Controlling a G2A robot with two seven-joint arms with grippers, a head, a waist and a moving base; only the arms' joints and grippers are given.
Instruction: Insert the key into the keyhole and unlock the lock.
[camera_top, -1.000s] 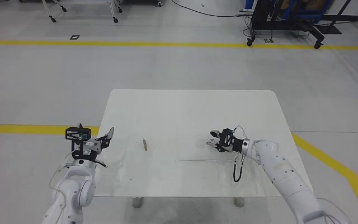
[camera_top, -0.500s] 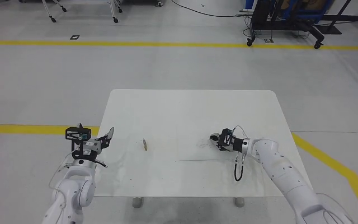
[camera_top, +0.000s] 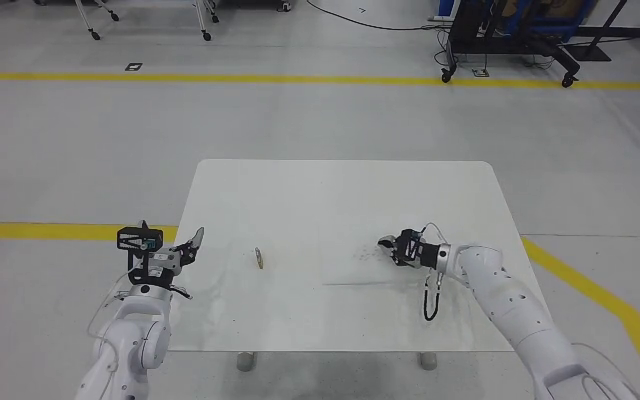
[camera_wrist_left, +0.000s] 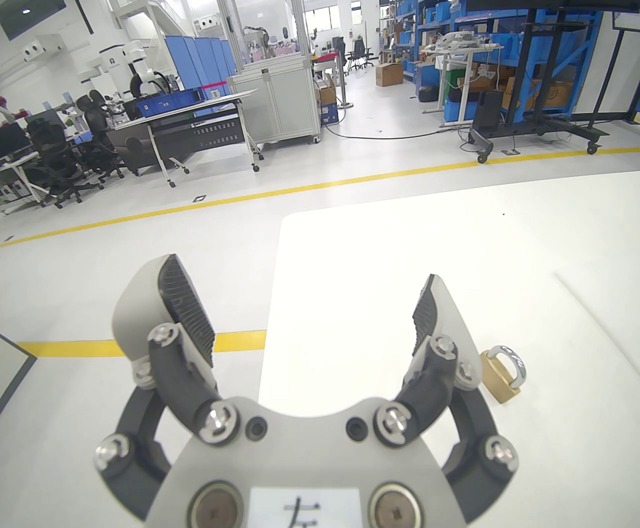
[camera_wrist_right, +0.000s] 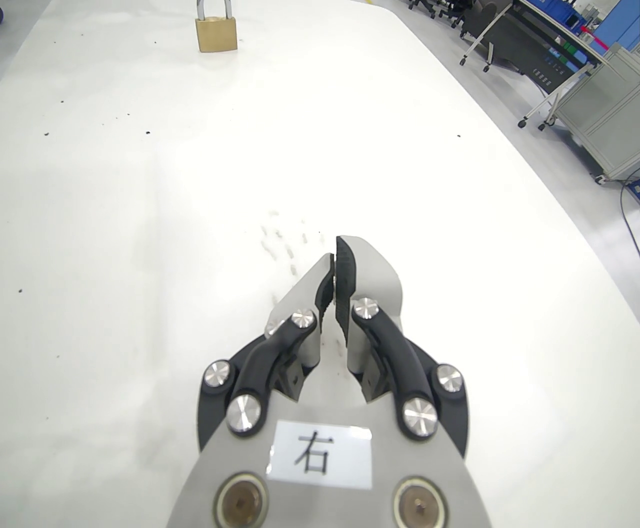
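Note:
A brass padlock (camera_top: 258, 258) with a silver shackle lies on the white table (camera_top: 340, 190), left of centre. It lies just beside my left gripper's finger in the left wrist view (camera_wrist_left: 502, 375), and far off across the table in the right wrist view (camera_wrist_right: 216, 31). My left gripper (camera_top: 192, 247) (camera_wrist_left: 300, 280) hangs open at the table's left edge, holding nothing. My right gripper (camera_top: 388, 247) (camera_wrist_right: 335, 247) rests low over the table right of centre. Its pads are pressed together, and the key is hidden between them.
Faint scuff marks (camera_wrist_right: 285, 240) and dark specks dot the tabletop ahead of the right gripper. A black cable (camera_top: 428, 300) loops from the right arm near the front edge. A yellow floor line (camera_top: 60, 231) runs past the table's left side.
My right gripper went from open to shut and shifted slightly to the right. The left arm and the padlock stayed where they were.

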